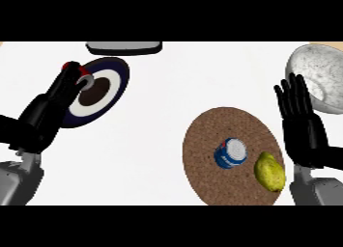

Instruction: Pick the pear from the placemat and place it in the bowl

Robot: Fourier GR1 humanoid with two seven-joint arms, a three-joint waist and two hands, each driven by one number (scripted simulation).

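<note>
Bench surface, white and broad, is seen from steeply above, and its contents are taken from nine o'clock across to three. At the far left the black left hand is held with fingers curled closed, gripping a small red object, its fingertips overlapping the near rim of a round plate banded in dark blue and white with a brown centre; the red object shows by those fingertips at ten o'clock, and what it is cannot be told. A light grey flat tray-like item lies at twelve o'clock, cut by the upper edge of the scene. Toward four o'clock a round brown cork-textured placemat is laid, and on it stand a small blue and white can and, just beside it to the right, the yellow-green pear. The pear's long axis runs roughly from twelve to six o'clock, tilted slightly, and it rests near the placemat's right edge. The black right hand is held open, fingers straight and pointing to twelve o'clock, empty. The speckled grey-white bowl sits at two o'clock, just beyond those fingertips.

The pear lies at about seven o'clock from the right hand, close under its wrist, so that hand is judged far nearer than the left. A drawing back toward six o'clock would seemingly be called for before a grasp across the pear's narrow width.
</note>
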